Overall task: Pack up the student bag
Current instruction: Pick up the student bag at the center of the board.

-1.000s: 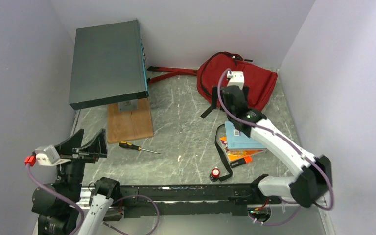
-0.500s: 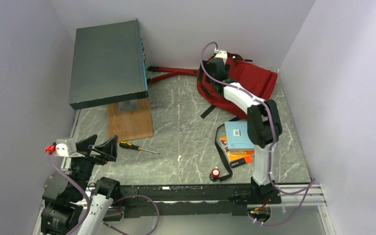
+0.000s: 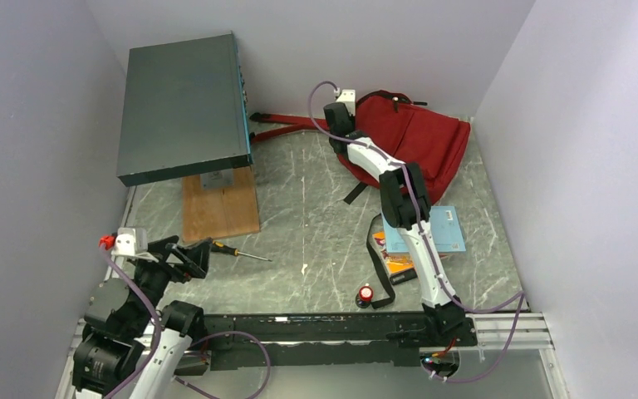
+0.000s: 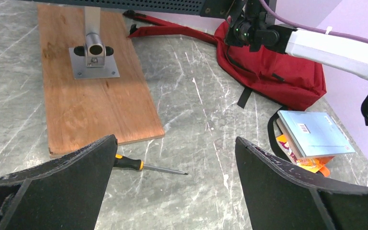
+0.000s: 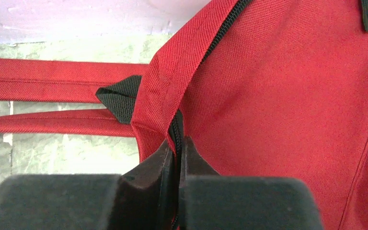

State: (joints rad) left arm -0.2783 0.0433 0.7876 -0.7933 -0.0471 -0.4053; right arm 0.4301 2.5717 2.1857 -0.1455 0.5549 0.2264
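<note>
The student bag (image 3: 424, 137), dark red fabric, lies at the back right of the table with its red shoulder straps (image 3: 287, 125) trailing left. My right gripper (image 3: 338, 114) reaches to the bag's far left edge. In the right wrist view it (image 5: 177, 143) is shut on a raised fold of red fabric along the black zip (image 5: 220, 36). My left gripper (image 3: 189, 258) hovers at the near left and stands open (image 4: 175, 141) with nothing between its fingers. The same bag (image 4: 278, 72) shows far off in the left wrist view.
A stack of books (image 3: 428, 230) with a blue one on top lies in front of the bag, beside a black strap loop (image 3: 376, 266). A screwdriver (image 3: 234, 250), a red-capped item (image 3: 366, 293), a wooden board (image 3: 220, 206) and a grey box (image 3: 183, 104) on a stand are nearby.
My right arm has stretched back and left across the bag, and its jaws have shut on the zip edge. The left gripper has shifted right and lower, still open.
</note>
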